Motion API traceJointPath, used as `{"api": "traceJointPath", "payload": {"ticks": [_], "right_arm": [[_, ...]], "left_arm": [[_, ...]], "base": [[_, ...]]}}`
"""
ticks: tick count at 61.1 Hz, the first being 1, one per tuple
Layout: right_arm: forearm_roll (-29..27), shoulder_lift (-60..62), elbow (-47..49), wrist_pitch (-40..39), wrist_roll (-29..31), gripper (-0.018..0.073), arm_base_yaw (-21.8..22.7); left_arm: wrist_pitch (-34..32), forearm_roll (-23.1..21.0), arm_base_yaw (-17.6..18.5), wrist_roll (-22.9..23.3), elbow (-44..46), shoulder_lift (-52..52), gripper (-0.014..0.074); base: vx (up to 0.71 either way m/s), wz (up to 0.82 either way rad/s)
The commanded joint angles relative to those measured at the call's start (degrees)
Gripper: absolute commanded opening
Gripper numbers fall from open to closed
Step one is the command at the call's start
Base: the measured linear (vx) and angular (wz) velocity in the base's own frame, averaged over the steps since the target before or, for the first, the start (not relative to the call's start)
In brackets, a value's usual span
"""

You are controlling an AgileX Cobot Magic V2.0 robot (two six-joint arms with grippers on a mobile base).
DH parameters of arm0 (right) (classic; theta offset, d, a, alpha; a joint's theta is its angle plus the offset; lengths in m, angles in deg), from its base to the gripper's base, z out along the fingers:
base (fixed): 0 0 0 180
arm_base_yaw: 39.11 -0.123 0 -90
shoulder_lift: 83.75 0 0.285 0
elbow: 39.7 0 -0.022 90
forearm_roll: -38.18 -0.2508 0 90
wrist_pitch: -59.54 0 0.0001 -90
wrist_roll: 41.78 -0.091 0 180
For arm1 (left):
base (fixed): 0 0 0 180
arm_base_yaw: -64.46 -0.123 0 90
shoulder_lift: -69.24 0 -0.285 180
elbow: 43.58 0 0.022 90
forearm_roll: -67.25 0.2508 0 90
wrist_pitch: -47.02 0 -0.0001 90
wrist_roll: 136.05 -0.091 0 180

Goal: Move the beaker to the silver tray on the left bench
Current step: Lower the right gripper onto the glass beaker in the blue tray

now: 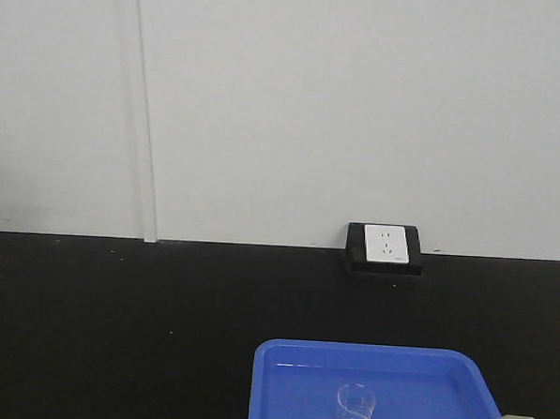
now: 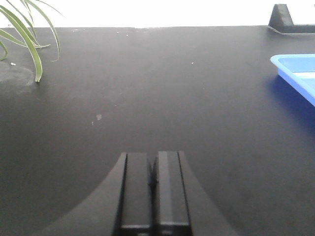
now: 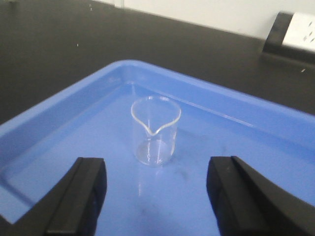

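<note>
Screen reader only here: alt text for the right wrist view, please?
A small clear beaker stands upright in a blue plastic tray, centred ahead of the right gripper, whose open fingers flank it without touching. Behind the tray: black benchtop and a wall socket.

Beaker (image 3: 155, 130) clear, colourless. Tray (image 3: 64, 123) bright blue. Countertop (image 2: 162, 88) matte black. My right gripper (image 3: 155, 194), left gripper (image 2: 154, 172) black. Socket (image 1: 385, 243) white, black housing. Leaves (image 2: 24, 29) green.
</note>
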Motion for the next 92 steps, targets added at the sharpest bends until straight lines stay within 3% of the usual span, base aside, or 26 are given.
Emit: {"api": "traceJointPath", "payload": {"ticks": [1, 18, 34, 57, 65, 72, 85, 92], "right_arm": [[-0.34, -2.82, 4.29, -5.55, -0.09, 0.0540, -1.71], [-2.87, -12.91, 17.52, 2.46, -1.61, 0.0587, -6.74], [-4.11, -18.55, 24.50, 2.83, -2.18, 0.0587, -6.74], [-0.91, -22.64, 30.36, 6.31, -9.57, 0.0554, -6.74], [3.23, -22.64, 30.36, 9.10, -11.47, 0.0480, -6.74], [7.49, -22.31, 30.36, 8.63, -12.51, 0.0358, -6.74], [8.94, -17.20, 30.36, 8.70, -12.83, 0.0066, -6.74], [9.47, -11.79, 30.36, 8.95, -15.27, -0.0018, -6.74]], "left_arm": [[-4.76, -0.31, -0.11, -0.02, -1.02, -0.34, 0.0001], [-4.76, -0.31, -0.11, -0.02, -1.02, -0.34, 0.0001], [-4.76, -0.31, -0.11, -0.02, -1.02, -0.34, 0.0001], [-4.76, -0.31, -0.11, -0.02, -1.02, -0.34, 0.0001], [-4.76, -0.31, -0.11, -0.02, -1.02, -0.34, 0.0001], [-4.76, -0.31, -0.11, -0.02, -1.02, -0.34, 0.0001], [-4.76, -0.31, -0.11, -0.02, -1.02, -0.34, 0.0001], [-4.76, -0.31, -0.11, -0.02, -1.02, -0.34, 0.0001]], "base": [[0.00, 0.00], [0.00, 0.00], [0.00, 0.00], [0.00, 0.00], [0.00, 0.00], [0.00, 0.00], [0.00, 0.00], [0.00, 0.00]]}}
